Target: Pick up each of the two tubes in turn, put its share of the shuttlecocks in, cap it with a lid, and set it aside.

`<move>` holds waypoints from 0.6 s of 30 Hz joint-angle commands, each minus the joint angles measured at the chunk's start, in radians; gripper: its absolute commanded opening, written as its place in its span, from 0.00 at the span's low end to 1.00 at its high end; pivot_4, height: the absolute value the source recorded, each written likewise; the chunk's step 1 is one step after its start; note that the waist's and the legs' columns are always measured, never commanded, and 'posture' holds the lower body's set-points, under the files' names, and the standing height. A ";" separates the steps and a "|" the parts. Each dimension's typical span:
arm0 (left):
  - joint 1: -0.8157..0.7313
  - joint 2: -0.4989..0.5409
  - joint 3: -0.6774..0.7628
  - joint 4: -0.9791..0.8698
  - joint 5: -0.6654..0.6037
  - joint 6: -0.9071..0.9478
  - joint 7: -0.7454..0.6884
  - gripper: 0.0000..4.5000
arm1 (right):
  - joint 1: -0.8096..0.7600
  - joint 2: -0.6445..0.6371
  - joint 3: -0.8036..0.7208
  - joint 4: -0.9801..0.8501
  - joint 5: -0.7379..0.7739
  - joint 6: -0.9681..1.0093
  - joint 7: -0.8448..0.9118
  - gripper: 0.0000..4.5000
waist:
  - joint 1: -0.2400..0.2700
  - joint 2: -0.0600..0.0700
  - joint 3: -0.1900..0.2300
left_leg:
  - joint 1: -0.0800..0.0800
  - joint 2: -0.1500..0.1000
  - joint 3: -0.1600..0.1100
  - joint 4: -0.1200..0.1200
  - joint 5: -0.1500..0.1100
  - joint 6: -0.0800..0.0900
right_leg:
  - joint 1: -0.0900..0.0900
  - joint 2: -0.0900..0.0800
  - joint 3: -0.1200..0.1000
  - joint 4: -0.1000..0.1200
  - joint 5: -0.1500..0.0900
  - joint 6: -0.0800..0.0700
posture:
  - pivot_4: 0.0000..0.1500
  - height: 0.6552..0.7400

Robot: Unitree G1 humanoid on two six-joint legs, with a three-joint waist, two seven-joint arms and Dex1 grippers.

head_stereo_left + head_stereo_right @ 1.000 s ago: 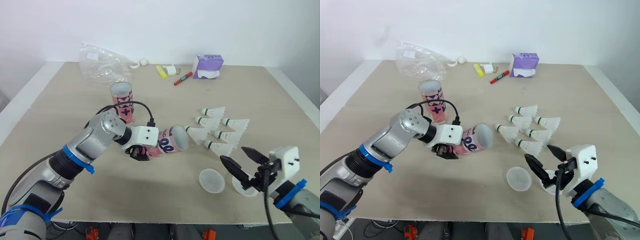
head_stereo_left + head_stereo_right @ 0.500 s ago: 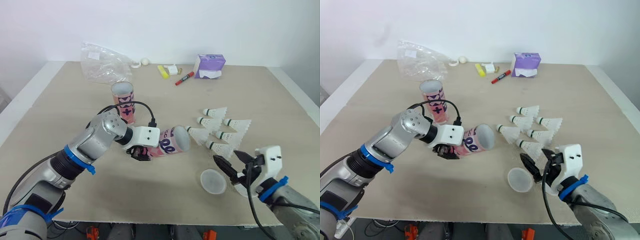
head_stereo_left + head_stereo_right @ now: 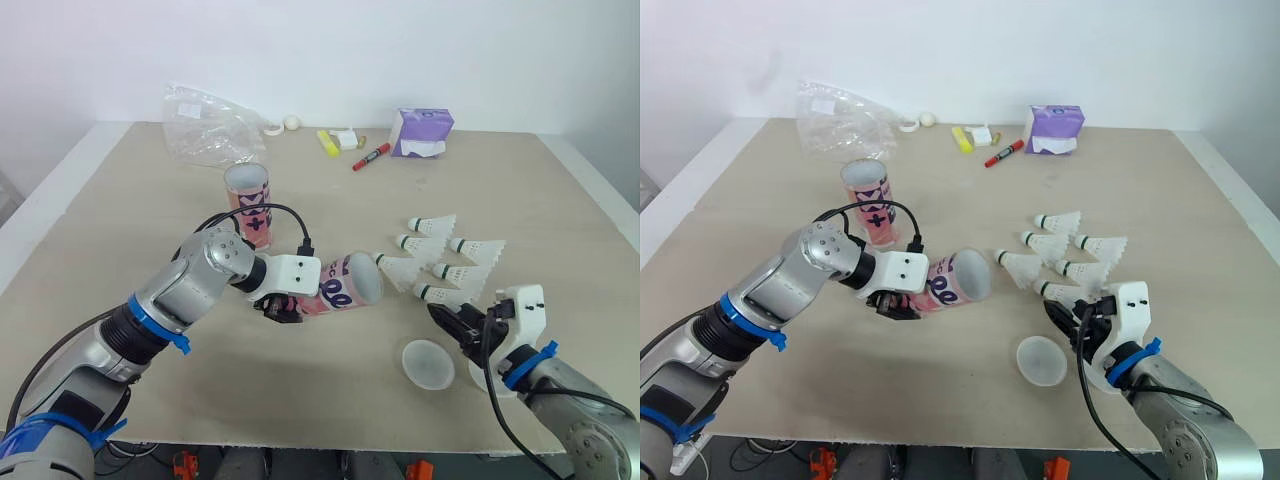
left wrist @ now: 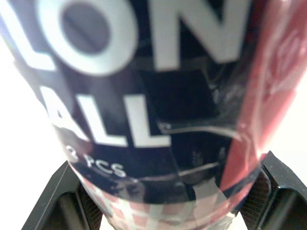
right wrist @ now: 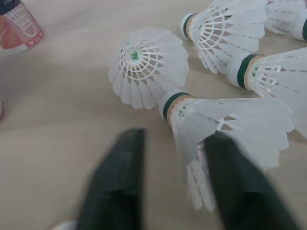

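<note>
My left gripper [image 3: 281, 306] is shut on a pink tube [image 3: 343, 284], held on its side with its mouth facing several white shuttlecocks [image 3: 440, 250]. In the left wrist view the tube's label [image 4: 144, 96] sits between both fingers [image 4: 62, 203]. A second pink tube [image 3: 248, 200] stands upright behind. My right gripper [image 3: 447, 318] is at the nearest shuttlecock [image 5: 230, 120], its jaws still apart, with the feather edge beside one finger [image 5: 240, 177]. One round lid [image 3: 427, 363] lies in front of the tube; a second lid [image 3: 492, 382] lies partly hidden under my right wrist.
A crumpled plastic bag [image 3: 205, 135], a yellow highlighter [image 3: 325, 143], a red marker [image 3: 367, 157] and a purple tissue pack [image 3: 425, 132] lie along the back of the table. The table's front edge [image 3: 300, 438] runs just in front of the lids.
My right gripper has moved from over the front-right lid to the nearest shuttlecock, and its jaws have narrowed. The left arm and its tube have stayed put.
</note>
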 commanded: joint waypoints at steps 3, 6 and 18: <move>0.012 -0.018 -0.004 -0.006 0.021 0.013 0.025 0.71 | -0.014 0.005 0.010 -0.003 -0.008 -0.019 0.008 0.02 | 0.000 0.000 0.000 | 0.000 0.000 0.000 0.000 0.000 0.000 | 0.000 0.000 0.000 0.000 0.000 0.000 | 1.00 1.00; 0.011 -0.022 -0.004 -0.003 0.022 0.013 0.027 0.71 | -0.006 0.000 0.008 -0.015 -0.011 -0.024 0.013 0.02 | 0.001 0.000 0.000 | 0.000 -0.001 0.000 0.000 0.000 0.000 | 0.000 -0.001 0.000 0.000 0.000 0.000 | 1.00 1.00; 0.002 -0.028 0.001 0.042 0.028 -0.023 0.017 0.71 | -0.066 -0.390 -0.194 -0.224 0.046 -0.115 0.339 0.02 | 0.008 0.003 0.001 | -0.001 -0.002 -0.001 0.001 0.000 0.000 | 0.001 -0.001 0.000 0.000 -0.001 0.002 | 1.00 1.00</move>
